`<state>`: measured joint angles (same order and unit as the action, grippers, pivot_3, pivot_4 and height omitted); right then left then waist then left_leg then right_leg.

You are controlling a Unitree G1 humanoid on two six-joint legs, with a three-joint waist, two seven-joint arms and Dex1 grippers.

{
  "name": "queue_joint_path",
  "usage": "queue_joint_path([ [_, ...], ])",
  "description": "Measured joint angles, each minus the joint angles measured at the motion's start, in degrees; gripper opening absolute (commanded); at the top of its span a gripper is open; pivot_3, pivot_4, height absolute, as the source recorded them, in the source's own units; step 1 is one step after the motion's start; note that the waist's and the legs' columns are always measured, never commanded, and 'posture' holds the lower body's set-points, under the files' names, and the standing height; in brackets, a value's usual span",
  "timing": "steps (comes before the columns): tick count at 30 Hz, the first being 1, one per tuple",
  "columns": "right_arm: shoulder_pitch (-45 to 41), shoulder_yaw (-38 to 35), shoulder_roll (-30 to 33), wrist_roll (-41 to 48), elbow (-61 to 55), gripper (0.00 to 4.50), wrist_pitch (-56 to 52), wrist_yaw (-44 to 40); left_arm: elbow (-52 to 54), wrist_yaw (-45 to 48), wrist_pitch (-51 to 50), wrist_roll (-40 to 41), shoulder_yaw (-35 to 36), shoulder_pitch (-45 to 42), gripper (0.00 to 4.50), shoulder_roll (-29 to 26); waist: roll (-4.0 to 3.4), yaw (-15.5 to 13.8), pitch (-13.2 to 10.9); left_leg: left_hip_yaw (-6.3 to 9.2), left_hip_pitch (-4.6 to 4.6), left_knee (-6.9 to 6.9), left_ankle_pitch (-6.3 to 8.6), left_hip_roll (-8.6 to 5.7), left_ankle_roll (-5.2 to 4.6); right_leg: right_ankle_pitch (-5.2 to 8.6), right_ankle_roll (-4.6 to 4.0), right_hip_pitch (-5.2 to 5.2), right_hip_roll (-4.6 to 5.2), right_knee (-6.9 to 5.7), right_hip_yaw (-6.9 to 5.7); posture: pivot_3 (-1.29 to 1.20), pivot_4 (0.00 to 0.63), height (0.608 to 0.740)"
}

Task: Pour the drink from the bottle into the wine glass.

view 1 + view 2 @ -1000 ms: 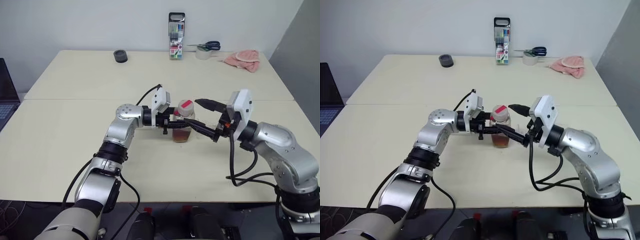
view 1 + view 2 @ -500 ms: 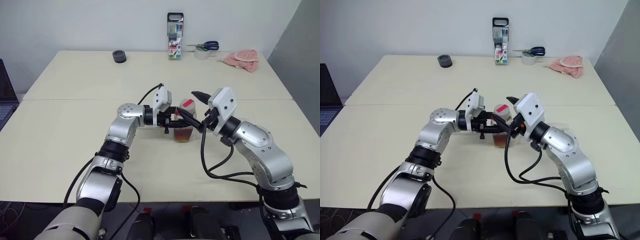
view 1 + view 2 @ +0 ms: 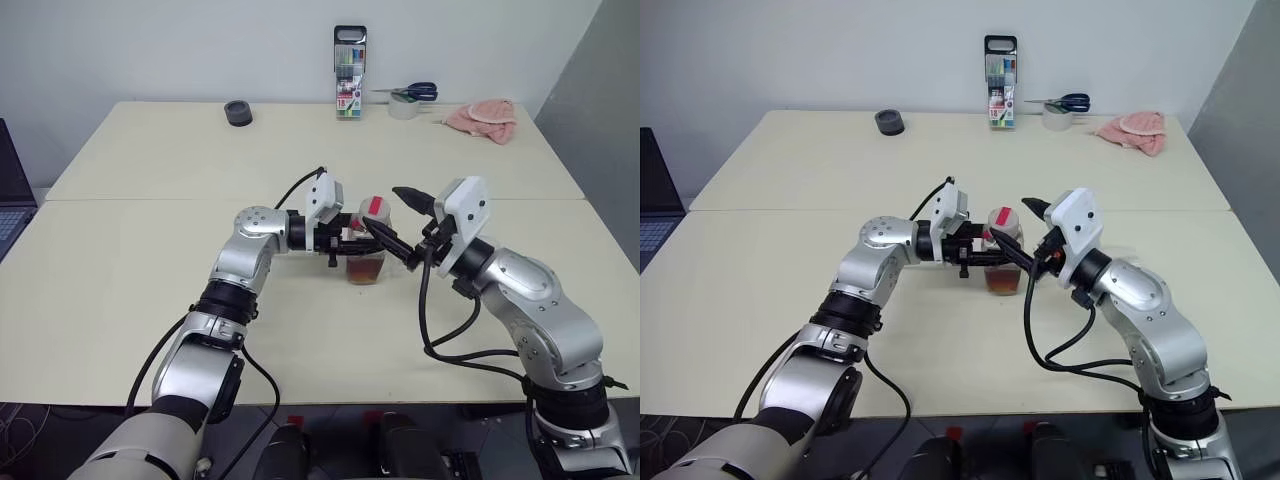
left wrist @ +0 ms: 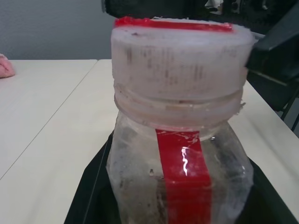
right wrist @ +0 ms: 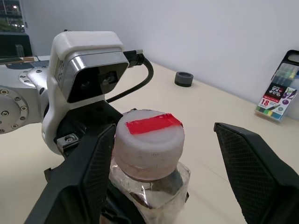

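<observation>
We see the bottle standing upright near the middle of the cream table, its long axis vertical and its white cap pointing straight up. A red strip runs across the cap's top, and another runs down the clear side wall in the left wrist view. The drink sits low in the bottle, an amber band at the bottom (the upper part looks clear).

The left gripper comes in level from the robot's left and is pinched on the bottle's body, its black fingers pressed against either side of the plastic.

The right gripper hangs at cap height on the bottle's right side with its fingers spread wide. In the right wrist view we see one textured pad beside the cap on one side and the other well clear of it on the opposite side, so the cap lies between them without being squeezed.

Along the far edge of the table we find a pack of markers, scissors lying on a roll of tape, a pink cloth and a small dark ring.
</observation>
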<state>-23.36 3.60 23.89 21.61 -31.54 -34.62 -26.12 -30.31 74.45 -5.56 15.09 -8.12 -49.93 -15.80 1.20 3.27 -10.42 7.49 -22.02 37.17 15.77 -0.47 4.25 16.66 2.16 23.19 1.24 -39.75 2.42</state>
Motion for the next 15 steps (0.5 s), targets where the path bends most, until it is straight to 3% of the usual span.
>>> queue_joint_path([
  [15, 1.7, -3.8, 2.6, 2.5, -1.8, 3.57, -2.0, -0.9, -0.7, 1.4, -0.2, 0.2, 0.7, 0.0, 1.74, -1.6, 0.0, 0.0, 0.0, -0.01, 0.0, 0.0, 0.0, 0.0, 0.0, 0.0, 0.0, 0.0, 0.0, 0.0, 0.0, 0.0, 0.15, 0.74],
])
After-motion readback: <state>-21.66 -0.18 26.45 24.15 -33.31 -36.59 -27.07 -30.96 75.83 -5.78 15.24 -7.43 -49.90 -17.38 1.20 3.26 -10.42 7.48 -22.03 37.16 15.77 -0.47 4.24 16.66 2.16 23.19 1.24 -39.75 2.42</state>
